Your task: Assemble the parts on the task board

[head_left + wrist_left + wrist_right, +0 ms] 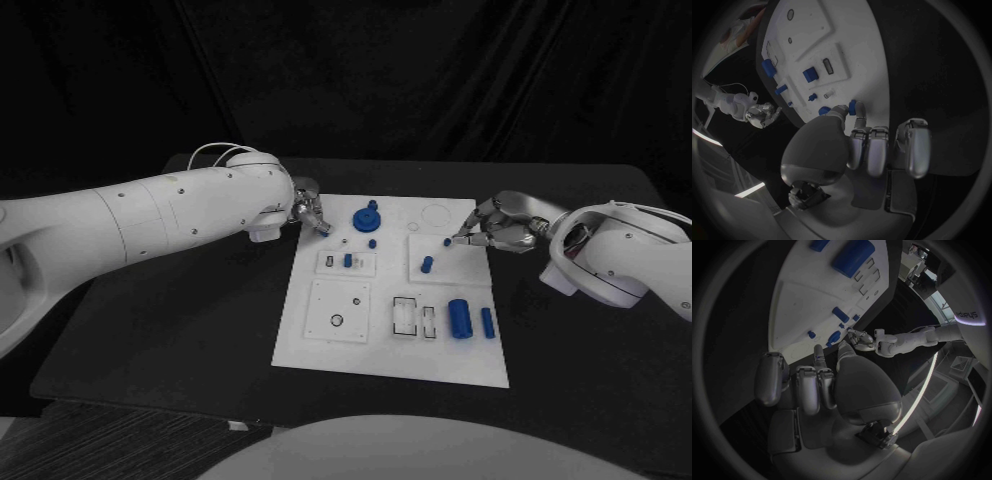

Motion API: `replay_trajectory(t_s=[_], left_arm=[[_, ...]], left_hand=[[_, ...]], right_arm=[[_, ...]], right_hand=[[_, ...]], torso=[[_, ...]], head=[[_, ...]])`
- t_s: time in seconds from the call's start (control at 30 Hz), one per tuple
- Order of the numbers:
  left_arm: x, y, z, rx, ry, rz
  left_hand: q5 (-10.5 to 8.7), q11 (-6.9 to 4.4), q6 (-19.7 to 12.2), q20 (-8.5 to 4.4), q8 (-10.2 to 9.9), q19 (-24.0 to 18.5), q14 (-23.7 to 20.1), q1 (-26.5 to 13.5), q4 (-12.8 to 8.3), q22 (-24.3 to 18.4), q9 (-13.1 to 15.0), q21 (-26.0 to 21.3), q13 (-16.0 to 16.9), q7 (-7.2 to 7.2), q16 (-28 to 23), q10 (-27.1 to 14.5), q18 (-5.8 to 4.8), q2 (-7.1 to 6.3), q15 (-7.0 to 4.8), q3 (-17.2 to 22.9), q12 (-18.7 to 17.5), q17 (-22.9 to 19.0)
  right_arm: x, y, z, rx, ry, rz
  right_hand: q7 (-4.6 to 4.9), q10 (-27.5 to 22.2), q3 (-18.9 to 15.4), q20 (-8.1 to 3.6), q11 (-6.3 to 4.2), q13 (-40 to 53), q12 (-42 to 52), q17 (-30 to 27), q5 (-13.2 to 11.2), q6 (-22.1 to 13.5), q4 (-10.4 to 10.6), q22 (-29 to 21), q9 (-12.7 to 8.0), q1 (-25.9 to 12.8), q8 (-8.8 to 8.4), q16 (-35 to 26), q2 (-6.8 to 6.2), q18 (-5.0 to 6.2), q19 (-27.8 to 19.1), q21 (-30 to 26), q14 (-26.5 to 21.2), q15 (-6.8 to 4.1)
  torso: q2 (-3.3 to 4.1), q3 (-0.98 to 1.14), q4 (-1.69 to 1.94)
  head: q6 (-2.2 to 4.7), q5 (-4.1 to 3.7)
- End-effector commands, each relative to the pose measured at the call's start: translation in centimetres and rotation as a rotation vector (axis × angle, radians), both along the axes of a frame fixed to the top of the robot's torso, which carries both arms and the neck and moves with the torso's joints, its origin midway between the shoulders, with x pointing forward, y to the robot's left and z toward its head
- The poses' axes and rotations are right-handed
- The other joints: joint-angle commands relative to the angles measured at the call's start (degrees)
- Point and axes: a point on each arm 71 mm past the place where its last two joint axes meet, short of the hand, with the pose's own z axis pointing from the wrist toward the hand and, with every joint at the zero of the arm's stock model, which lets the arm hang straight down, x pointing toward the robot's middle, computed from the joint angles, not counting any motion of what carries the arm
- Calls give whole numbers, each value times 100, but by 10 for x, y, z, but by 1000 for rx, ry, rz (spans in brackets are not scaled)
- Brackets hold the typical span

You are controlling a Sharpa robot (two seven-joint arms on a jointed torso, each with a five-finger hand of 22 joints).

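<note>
The white task board [378, 355] lies mid-table. A round blue gear-like part [368, 215] sits at its far edge. My left hand [306, 213] hovers at the board's far left corner with its fingers [879, 150] curled around a small blue piece, the tips close to that gear [852, 105]. My right hand [498, 225] is at the far right of the board. Most of its fingers [811, 385] are curled, and one reaches toward a small blue stud [449, 241]. I cannot tell whether it touches the stud [811, 334]. Nothing shows between thumb and finger.
A blue peg [427, 264] and two smaller blue pieces [372, 243] [348, 260] stand in the board's middle. A thick blue cylinder [459, 318] and a thinner one [488, 321] lie at its near right. Black table [173, 330] surrounds the board.
</note>
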Motion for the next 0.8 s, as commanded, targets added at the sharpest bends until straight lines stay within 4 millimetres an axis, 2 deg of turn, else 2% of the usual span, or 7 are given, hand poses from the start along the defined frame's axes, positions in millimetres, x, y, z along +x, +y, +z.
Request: replay_trajectory(t_s=[0.03, 0.2, 0.3, 0.6, 0.73, 0.77, 0.8], left_arm=[[-1, -1, 0, -16, -11, -6], [-3, 2, 1, -25, -33, 11], [-7, 5, 3, -34, -49, 24], [-23, 8, 14, -123, 6, 70], [-32, 7, 19, -153, 32, 72], [-35, 7, 20, -156, 40, 70], [-37, 7, 20, -157, 46, 69]], left_hand=[[21, -61, 117, -63, 22, 24, 626, 119, -29, 1185, 40, -2, 1529, -38, 80, 637, 209, -85, -90, 664, 58, 1520], [9, -75, 181, -78, 46, 51, 626, 77, -64, 1195, 109, 30, 1529, -45, 80, 637, 201, -347, -108, 1374, 58, 1520], [-8, -83, 216, -84, 64, 74, 626, 0, -92, 1203, 145, 56, 1529, -51, 80, 637, 194, -446, -116, 1610, 58, 1520], [-48, -90, 233, -91, 75, 69, 626, -91, -144, 1199, 183, 44, 1529, -57, 80, 637, 198, -538, -123, 1817, 58, 1520], [-165, -81, 213, -89, 67, 53, 626, -170, -159, 1191, 201, 21, 1529, -46, 80, 637, 203, -555, -117, 1901, 58, 1520], [-166, -81, 212, -89, 67, 52, 626, -170, -160, 1191, 201, 20, 1529, -46, 80, 637, 203, -555, -117, 1902, 58, 1520], [-166, -81, 212, -89, 67, 52, 626, -170, -160, 1191, 201, 20, 1529, -46, 80, 637, 203, -555, -117, 1902, 58, 1520]], right_arm=[[0, -1, -3, -13, 17, -9], [0, -1, -3, -14, 20, -9], [0, -2, -3, -16, 22, -10], [0, -3, -3, -17, 22, -14], [0, -3, -3, -18, 23, -16], [0, -3, -3, -18, 23, -17], [0, -3, -3, -18, 23, -17]], right_hand=[[-3, 558, -119, 19, 51, 1489, 51, 1232, 133, 7, 17, 992, 66, 176, 113, -125, 68, 134, -37, -105, 465, 21], [-3, 558, -118, 19, 51, 1489, 51, 1228, 135, 7, 16, 988, 66, 179, 113, -129, 69, 137, -43, -120, 464, 22], [-3, 558, -118, 19, 51, 1489, 51, 1228, 135, 7, 16, 988, 66, 179, 113, -129, 69, 137, -43, -120, 464, 22], [-2, 558, -119, 20, 52, 1489, 51, 1218, 136, 7, 16, 979, 66, 181, 113, -140, 70, 143, -54, -148, 461, 22], [-2, 558, -118, 20, 52, 1489, 51, 1212, 138, 6, 16, 975, 66, 184, 113, -147, 72, 146, -60, -162, 458, 23], [-2, 558, -118, 20, 52, 1489, 51, 1212, 138, 6, 16, 975, 66, 184, 113, -147, 72, 146, -60, -162, 458, 23], [-1, 558, -117, 21, 52, 1489, 51, 1208, 141, 6, 14, 975, 66, 191, 113, -152, 75, 146, -60, -163, 456, 24]], torso=[[1, -2, 1], [0, 0, 3], [-2, 0, 3], [-1, 0, 2], [-1, -1, 2], [-16, 12, 2], [-15, 12, 2]], head=[[-1, 5], [-1, -2], [-1, -1], [-1, 3], [-1, 8], [-1, 13], [-1, 13]])
